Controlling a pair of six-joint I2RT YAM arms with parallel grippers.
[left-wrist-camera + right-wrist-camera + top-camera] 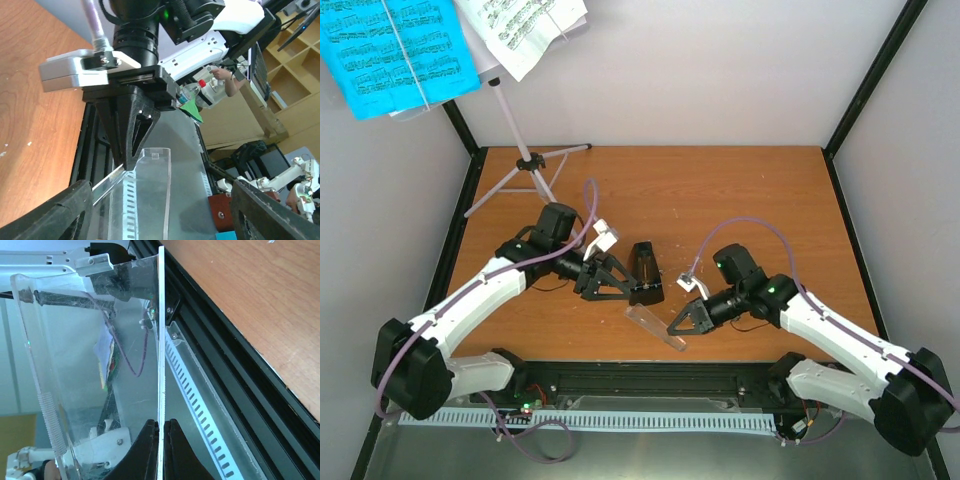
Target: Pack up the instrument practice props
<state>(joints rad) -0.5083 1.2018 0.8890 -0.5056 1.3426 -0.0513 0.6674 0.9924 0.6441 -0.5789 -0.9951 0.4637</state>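
Observation:
The black pyramid metronome (645, 273) stands on the table at centre, uncovered. Its clear cover (655, 328) is held in the air, tilted, near the front edge, and my right gripper (680, 322) is shut on one wall of it. In the right wrist view the cover (95, 365) fills the frame, its edge pinched between my right gripper's (161, 427) fingers. My left gripper (623, 280) is open, just left of the metronome. In the left wrist view my left gripper (162, 205) is spread wide and faces the cover (150, 190). The silver tripod stand (525, 165) stands at the back left with blue sheets (395, 50) and white sheets (520, 30).
Black frame posts (865, 95) rise at the table's back corners. A black rail (660, 380) and a slotted white cable duct (620, 422) run along the front edge. A purple cable (588, 205) loops over the left arm.

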